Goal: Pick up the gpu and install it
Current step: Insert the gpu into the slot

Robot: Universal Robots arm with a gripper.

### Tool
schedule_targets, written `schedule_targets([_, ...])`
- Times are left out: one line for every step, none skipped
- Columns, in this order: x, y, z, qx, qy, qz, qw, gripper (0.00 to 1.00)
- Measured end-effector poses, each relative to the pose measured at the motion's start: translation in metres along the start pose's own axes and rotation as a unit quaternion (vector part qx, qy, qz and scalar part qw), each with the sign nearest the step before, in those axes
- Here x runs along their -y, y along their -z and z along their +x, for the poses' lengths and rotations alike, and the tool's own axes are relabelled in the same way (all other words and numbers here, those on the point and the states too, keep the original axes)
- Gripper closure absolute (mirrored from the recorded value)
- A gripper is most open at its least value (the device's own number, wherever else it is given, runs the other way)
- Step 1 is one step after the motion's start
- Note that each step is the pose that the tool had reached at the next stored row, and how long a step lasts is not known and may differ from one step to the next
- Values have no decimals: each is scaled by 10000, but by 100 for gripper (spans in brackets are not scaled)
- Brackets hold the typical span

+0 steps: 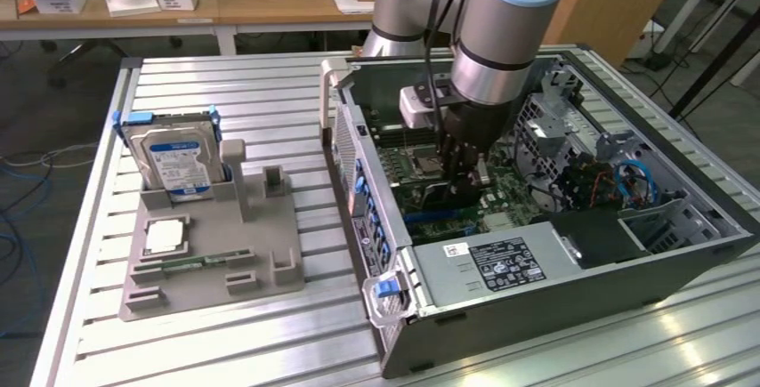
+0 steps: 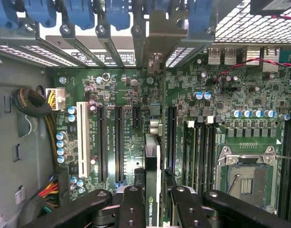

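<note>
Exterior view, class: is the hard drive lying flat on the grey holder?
No, the hard drive stands upright in a slot of the grey holder.

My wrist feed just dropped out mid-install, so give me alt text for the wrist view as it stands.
The gripper is shut on the gpu, a thin black card seen edge-on, held over the green motherboard among its long black expansion slots. Blue slot clips line the case's rear bracket, and the empty CPU socket sits beside the card.
</note>
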State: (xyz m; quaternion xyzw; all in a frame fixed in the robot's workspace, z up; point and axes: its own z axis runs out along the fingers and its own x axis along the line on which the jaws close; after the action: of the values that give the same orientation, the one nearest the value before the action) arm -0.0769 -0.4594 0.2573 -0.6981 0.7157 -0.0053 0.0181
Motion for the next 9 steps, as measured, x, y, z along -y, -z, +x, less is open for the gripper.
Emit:
schedule_targets([3, 0, 0, 0, 0, 0, 10000, 74])
schedule_targets([3, 0, 0, 0, -1, 0, 10000, 74])
schedule_targets([3, -1, 0, 0, 0, 0, 10000, 74])
schedule_targets([3, -1, 0, -1, 0, 0, 10000, 74])
schedule_targets([4, -5, -1, -1, -1, 2, 10000, 74])
schedule_targets([4, -12, -1, -5, 1, 7, 10000, 74])
schedule_targets([2, -20, 0, -9, 0, 15, 10000, 74])
schedule_targets([2, -28, 0, -14, 1, 22, 10000, 74])
schedule_targets([-1, -33, 0, -16, 1, 26, 10000, 74])
